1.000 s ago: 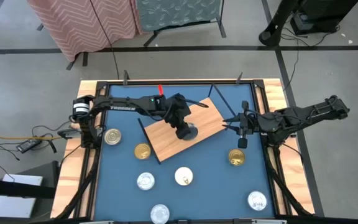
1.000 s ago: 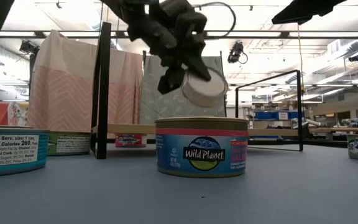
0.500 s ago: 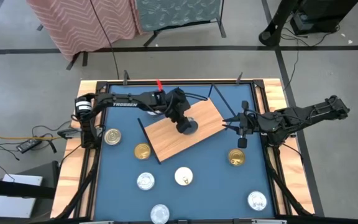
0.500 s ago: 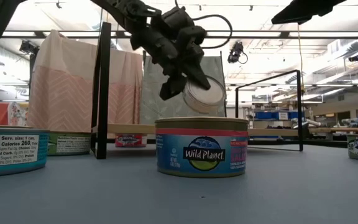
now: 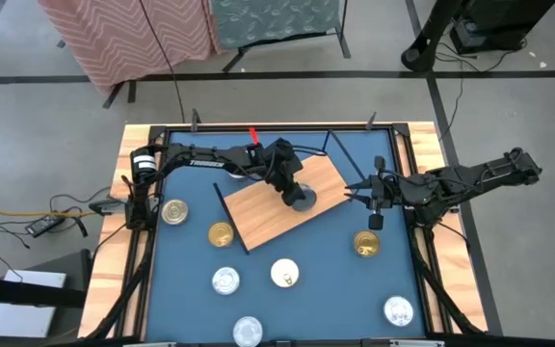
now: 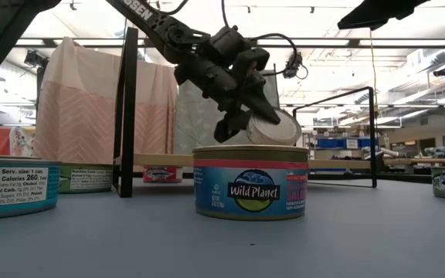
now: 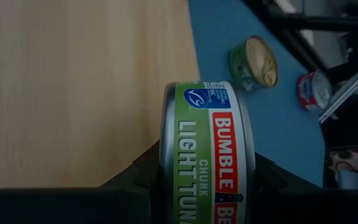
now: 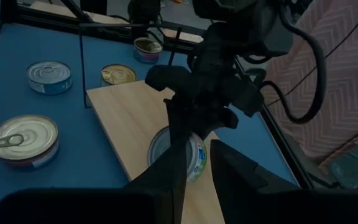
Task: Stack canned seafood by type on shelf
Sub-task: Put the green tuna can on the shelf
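Wood of the shelf lies just under the left gripper, which pinches a tilted tuna can: level it, lower gently, then release.

From above, nine tins can be counted. Eight tins lie on the surface around the shelf, two of them clearly gold. The ninth tin is in the left hand, over the shelf. There is one shelf and two hands, the right hand beside the shelf.
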